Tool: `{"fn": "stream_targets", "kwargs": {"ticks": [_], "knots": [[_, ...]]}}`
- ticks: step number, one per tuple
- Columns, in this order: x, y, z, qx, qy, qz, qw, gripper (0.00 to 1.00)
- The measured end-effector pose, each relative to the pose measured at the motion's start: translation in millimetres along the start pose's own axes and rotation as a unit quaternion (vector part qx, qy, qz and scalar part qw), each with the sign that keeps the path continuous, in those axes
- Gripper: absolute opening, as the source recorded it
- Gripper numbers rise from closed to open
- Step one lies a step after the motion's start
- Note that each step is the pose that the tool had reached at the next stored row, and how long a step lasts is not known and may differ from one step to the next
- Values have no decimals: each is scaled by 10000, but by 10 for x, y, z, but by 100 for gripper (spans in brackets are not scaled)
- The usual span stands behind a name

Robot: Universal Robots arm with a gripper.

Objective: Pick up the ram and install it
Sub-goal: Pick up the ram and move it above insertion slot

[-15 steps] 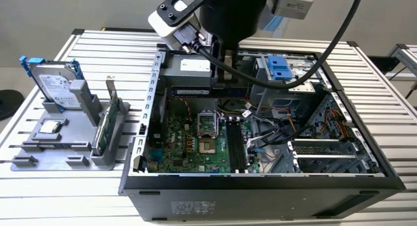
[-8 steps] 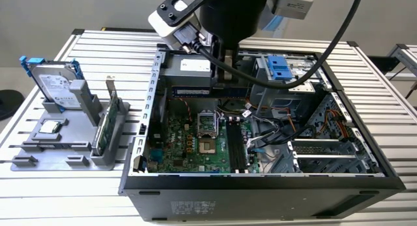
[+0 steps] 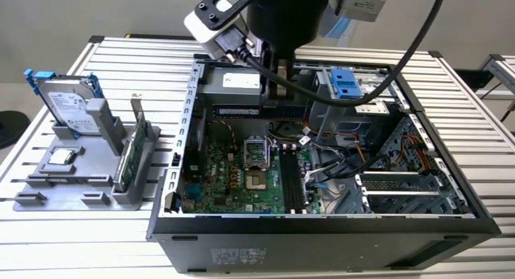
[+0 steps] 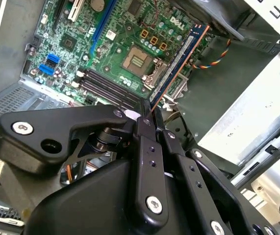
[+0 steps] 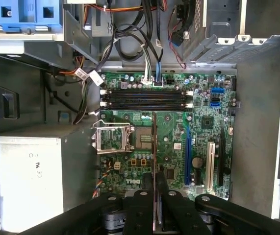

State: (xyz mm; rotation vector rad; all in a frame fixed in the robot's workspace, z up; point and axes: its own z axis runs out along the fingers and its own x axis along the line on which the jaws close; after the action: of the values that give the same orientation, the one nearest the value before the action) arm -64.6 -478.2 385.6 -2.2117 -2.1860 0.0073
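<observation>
My gripper point(image 3: 278, 101) is shut on the ram point(image 3: 238, 112), a long dark blue-green stick that hangs level inside the open computer case point(image 3: 322, 231), above the rear part of the motherboard point(image 3: 241, 176). The second wrist view has the ram point(image 4: 179, 61) sticking out from between the black fingers point(image 4: 144, 129), over the board near the processor socket point(image 4: 137, 59). Edge-on in the first wrist view, the ram point(image 5: 154, 147) runs from the gripper point(image 5: 154, 188) toward the black memory slots point(image 5: 147, 95), still some way off them. Those slots point(image 3: 291, 182) lie nearer the case front.
To the exterior view's left, a grey stand point(image 3: 76, 188) holds a silver hard drive with blue rails point(image 3: 69, 104) and a green card with a bracket point(image 3: 132, 152). Loose cables point(image 3: 330, 155), a drive cage point(image 3: 354, 86) and the power supply point(image 5: 27, 176) crowd the case.
</observation>
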Motion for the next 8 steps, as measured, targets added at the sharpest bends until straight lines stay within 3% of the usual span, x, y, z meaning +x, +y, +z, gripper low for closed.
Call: {"fn": "stream_targets", "kwargs": {"ticks": [8], "knots": [[45,7,1,0,0,0,10000,0]]}}
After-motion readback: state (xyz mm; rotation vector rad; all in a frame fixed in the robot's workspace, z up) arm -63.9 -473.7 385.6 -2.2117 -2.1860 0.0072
